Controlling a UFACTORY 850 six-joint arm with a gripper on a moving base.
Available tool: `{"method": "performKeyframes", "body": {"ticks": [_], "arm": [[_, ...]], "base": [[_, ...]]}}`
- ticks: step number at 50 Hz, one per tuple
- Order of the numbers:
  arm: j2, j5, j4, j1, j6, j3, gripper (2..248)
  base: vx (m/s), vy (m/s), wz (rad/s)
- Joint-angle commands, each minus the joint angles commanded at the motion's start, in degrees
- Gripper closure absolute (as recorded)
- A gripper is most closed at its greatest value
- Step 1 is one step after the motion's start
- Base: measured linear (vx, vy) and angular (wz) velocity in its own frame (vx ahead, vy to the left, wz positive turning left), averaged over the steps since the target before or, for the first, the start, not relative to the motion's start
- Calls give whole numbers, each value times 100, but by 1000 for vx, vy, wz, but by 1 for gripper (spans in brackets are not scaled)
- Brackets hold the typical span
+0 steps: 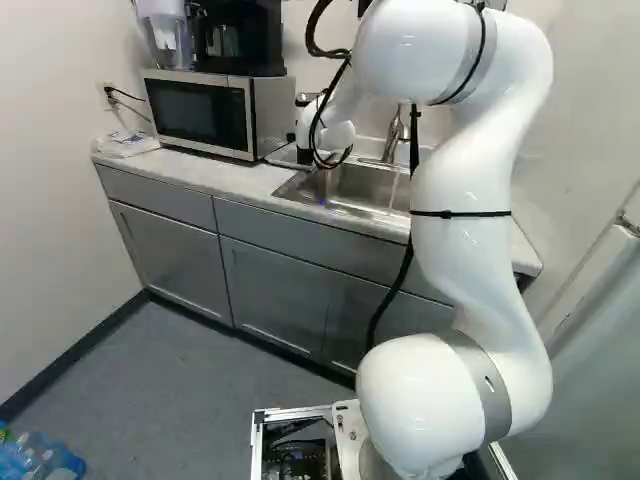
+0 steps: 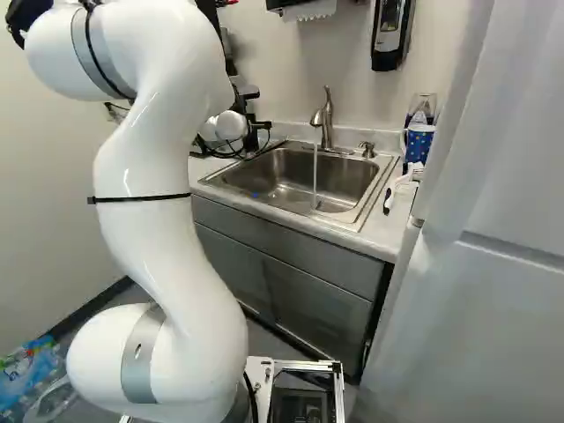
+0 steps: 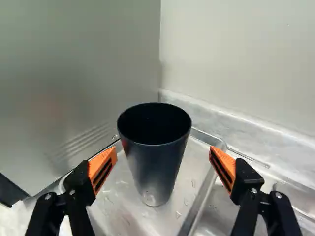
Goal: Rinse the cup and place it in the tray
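Two jaws stand open and wide apart, their orange pads (image 3: 103,167) either side of the dark cup (image 3: 156,169), a gap at each. Its mouth faces up, long axis near vertical, base in the tray (image 3: 201,199). Beyond, the microwave (image 3: 74,83) and wall (image 3: 236,59) hem the corner; beside the tray's rim lies the sink (image 2: 282,181), water (image 2: 315,172) falling into it.

Open gaps flank the cup (image 3: 156,162), but microwave (image 3: 74,93) and wall (image 3: 236,59) block passage behind it
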Motion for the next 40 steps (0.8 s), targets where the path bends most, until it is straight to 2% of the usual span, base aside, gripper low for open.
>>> {"method": "performKeyframes", "body": {"ticks": [21, 30, 31, 35, 36, 40], "arm": [[-348, 103, 0, 31, 0, -178, 3], [-348, 103, 0, 31, 0, -178, 3], [-348, 103, 0, 31, 0, -178, 21], [-348, 103, 0, 31, 0, -178, 21], [-348, 103, 0, 31, 0, -178, 59], [-348, 103, 0, 31, 0, -178, 59]], "base": [[0, 0, 0], [0, 0, 0], [0, 0, 0], [0, 0, 0], [0, 0, 0], [0, 0, 0]]}}
